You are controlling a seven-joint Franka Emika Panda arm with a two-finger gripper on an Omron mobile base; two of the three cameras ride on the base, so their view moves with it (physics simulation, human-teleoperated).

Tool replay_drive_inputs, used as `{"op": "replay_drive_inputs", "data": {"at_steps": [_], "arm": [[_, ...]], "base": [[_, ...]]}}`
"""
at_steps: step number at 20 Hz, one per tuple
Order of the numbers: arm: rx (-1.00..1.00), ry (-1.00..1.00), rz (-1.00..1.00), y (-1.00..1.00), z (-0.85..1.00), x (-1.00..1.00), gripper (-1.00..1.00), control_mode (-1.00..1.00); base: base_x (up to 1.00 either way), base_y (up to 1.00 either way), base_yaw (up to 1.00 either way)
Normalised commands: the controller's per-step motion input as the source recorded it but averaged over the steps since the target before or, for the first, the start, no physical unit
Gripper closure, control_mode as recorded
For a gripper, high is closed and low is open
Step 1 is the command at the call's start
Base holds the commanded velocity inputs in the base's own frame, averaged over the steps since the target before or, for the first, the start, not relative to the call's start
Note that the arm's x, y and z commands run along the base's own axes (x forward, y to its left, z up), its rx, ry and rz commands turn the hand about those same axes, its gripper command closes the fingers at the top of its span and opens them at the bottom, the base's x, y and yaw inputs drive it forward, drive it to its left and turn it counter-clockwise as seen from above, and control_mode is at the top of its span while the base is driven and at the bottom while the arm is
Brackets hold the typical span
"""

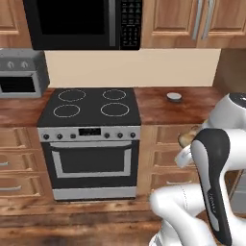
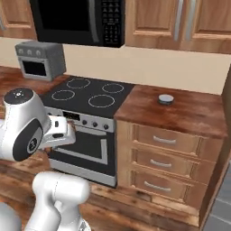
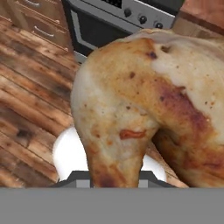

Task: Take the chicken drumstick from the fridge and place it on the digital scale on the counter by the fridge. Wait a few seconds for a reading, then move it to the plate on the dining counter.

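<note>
My gripper (image 3: pixel 116 176) is shut on the chicken drumstick (image 3: pixel 144 100), a golden-brown lumpy piece that shows between the fingertips in the hand view. In the left base view a bit of the drumstick (image 1: pixel 187 138) peeks out beside my arm, held in the air in front of the drawers. The digital scale (image 1: pixel 174 97) (image 2: pixel 166 99), a small pale grey disc on a dark base, sits on the narrow wood counter (image 1: pixel 158 113) (image 2: pixel 180 115) right of the stove, beyond the held drumstick. A grey sliver of the fridge (image 2: pixel 222 211) shows at the lower right. The plate and the dining counter are out of view.
A black stove (image 1: pixel 90 108) (image 2: pixel 88 97) with an oven door stands left of the counter, with a microwave (image 1: pixel 81 21) above it. A grey toaster oven (image 1: pixel 19 74) (image 2: pixel 39 59) sits on the far-left counter. Light wood drawers (image 2: pixel 164 162) are below the scale; wood floor (image 3: pixel 30 87) lies underneath.
</note>
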Motion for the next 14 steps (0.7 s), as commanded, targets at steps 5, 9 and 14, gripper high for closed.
{"op": "replay_drive_inputs", "data": {"at_steps": [5,9,14], "arm": [[0.00,0.00,0.00,0.00,0.00,0.00,1.00,1.00],[0.00,0.00,0.00,0.00,0.00,0.00,1.00,1.00],[0.00,0.00,0.00,0.00,0.00,0.00,1.00,1.00]], "base": [[-0.07,0.03,0.83],[0.00,0.00,0.83],[0.00,0.00,0.87]]}}
